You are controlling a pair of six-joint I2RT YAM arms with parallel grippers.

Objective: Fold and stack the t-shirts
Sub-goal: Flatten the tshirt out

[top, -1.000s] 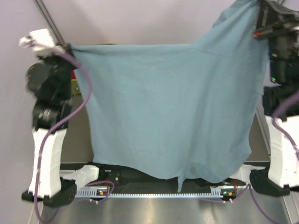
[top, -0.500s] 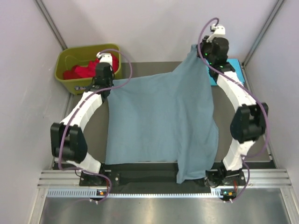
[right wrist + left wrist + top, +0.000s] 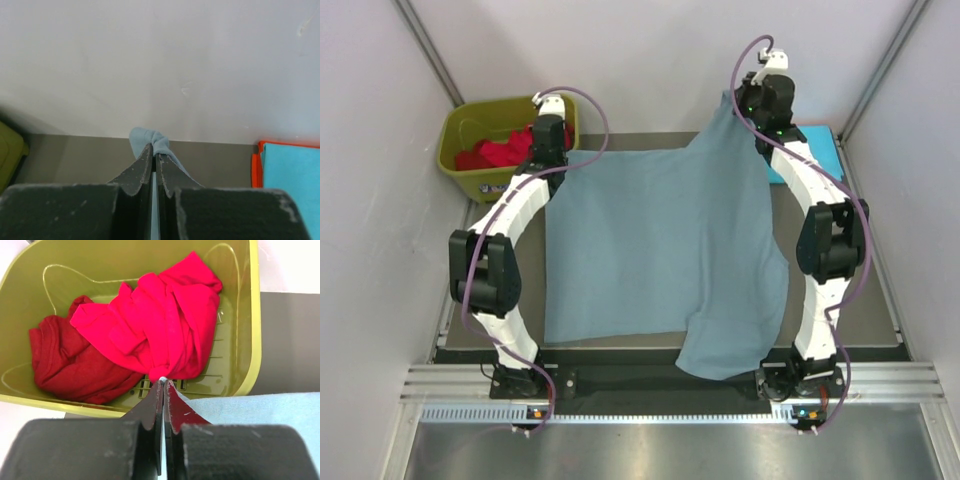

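Note:
A dusty grey-blue t-shirt (image 3: 660, 240) is spread out over the dark table, its far edge held up and its near hem hanging over the front edge at the right. My left gripper (image 3: 551, 152) (image 3: 163, 382) is shut on its far left corner, just in front of the bin. The right gripper (image 3: 741, 104) (image 3: 154, 150) is shut on the far right corner, which is bunched above the fingertips and held a little higher. Red t-shirts (image 3: 150, 325) (image 3: 500, 150) lie crumpled in the bin. A cyan t-shirt (image 3: 295, 185) rests on an orange one (image 3: 255, 170) at the back right.
The olive-green bin (image 3: 460, 125) (image 3: 250, 340) stands at the back left corner. The folded cyan and orange stack (image 3: 815, 140) sits by the right wall. Pale walls close the table in at the back and both sides.
The shirt was held up high near the camera; both arms have reached toward the back and lowered it, so its near part now lies on the table, with its far edge still held up.

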